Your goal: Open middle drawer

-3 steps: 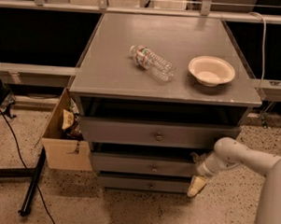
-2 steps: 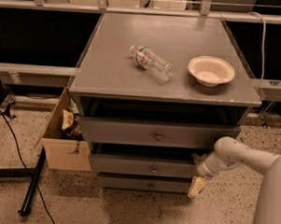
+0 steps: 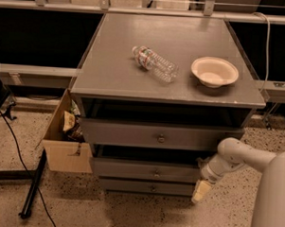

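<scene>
The pale pincer (image 3: 200,191) hangs beside the right end of the matte-grey middle drawer (image 3: 130,170). Clenched or released: released.

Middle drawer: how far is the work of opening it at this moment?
Done: the middle drawer stands partly open, its front out past the lowest drawer below. In hand: the gripper hangs low beside the right end of the drawer fronts, away from the small knob at the centre. Left: pull the drawer further out.
</scene>
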You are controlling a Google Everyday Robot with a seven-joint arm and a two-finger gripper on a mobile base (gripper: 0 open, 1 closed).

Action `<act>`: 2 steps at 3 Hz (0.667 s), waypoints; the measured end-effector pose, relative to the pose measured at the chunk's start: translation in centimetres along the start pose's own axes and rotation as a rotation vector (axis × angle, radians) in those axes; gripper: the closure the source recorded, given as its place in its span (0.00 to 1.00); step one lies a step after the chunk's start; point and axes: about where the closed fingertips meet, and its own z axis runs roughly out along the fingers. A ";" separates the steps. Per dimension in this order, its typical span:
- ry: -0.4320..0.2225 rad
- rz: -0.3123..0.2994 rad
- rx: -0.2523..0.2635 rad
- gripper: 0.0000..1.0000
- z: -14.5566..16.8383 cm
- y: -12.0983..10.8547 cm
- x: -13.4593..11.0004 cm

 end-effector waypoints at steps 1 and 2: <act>0.014 0.019 -0.020 0.00 -0.4 0.7 0.4; 0.024 0.027 -0.040 0.00 -1.1 2.0 0.6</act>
